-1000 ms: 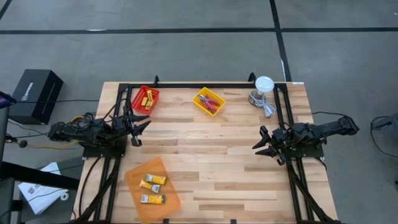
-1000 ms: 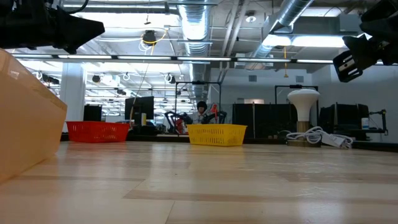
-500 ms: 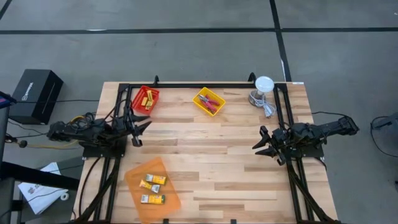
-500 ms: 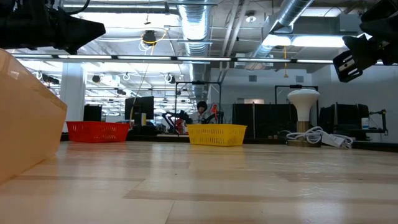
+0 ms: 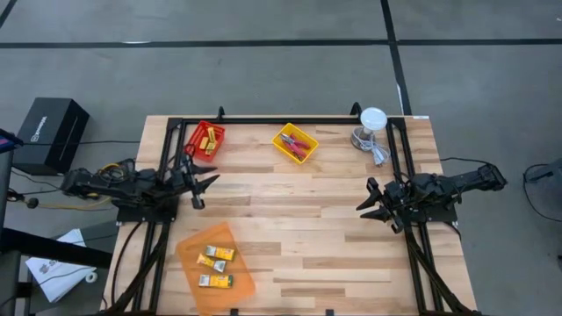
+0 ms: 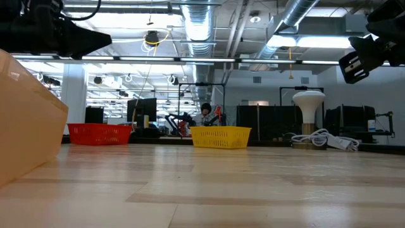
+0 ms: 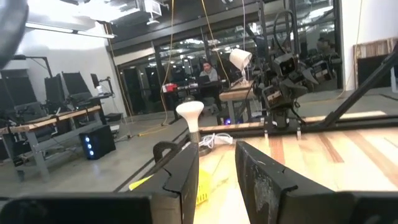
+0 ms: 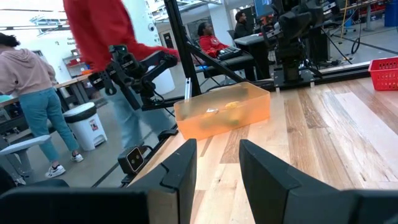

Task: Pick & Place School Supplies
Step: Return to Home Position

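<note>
Wooden table (image 5: 299, 237) in busy workshop, left gripper (image 5: 205, 187) and right gripper (image 5: 365, 197) both spread.

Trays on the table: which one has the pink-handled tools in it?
The yellow tray, at the far edge between the red tray and the white lamp. The red tray holds yellow pieces; the orange tray holds yellow-and-white packs.

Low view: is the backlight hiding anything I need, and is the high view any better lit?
Low view: the ceiling lights glare from behind, so the left arm and right arm are black silhouettes; the red tray and yellow tray are readable, and the table shows a sheen. High view: even light, faint shadows, packs in the orange tray plain.
</note>
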### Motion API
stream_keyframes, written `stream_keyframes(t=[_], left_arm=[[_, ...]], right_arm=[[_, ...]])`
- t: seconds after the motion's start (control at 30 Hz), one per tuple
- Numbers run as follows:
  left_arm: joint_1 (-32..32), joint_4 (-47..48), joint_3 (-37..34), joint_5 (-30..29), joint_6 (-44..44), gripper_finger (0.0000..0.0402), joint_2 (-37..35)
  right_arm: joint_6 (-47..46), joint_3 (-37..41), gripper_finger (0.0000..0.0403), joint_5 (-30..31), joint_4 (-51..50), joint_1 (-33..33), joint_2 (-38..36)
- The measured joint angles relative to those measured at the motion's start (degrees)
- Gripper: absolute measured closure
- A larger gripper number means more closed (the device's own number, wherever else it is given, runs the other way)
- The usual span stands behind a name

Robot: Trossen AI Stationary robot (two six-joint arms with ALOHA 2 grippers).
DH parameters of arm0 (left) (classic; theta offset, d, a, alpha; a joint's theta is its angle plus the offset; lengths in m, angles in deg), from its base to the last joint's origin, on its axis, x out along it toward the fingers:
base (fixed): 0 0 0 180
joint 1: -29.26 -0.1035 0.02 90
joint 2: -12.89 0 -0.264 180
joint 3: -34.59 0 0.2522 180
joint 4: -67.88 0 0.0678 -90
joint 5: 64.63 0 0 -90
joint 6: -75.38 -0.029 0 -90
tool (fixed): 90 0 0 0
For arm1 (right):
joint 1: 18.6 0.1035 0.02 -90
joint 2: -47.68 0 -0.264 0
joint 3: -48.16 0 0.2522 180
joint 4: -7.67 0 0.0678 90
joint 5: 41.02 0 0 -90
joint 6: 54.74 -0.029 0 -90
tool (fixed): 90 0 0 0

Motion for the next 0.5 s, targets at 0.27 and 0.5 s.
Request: stream_keyframes(t=[0.27, 0.5], left_arm=[[0.0, 0.0, 0.0, -0.2, 0.0, 0.0302, 3.3], [0.0, 0.0, 0.0, -0.2, 0.0, 0.0302, 5.7]], right_arm=[[0.0, 0.0, 0.0290, 0.0, 0.0, 0.0, 0.0], [0.0, 0.0, 0.0290, 0.0, 0.0, 0.0, 0.0]])
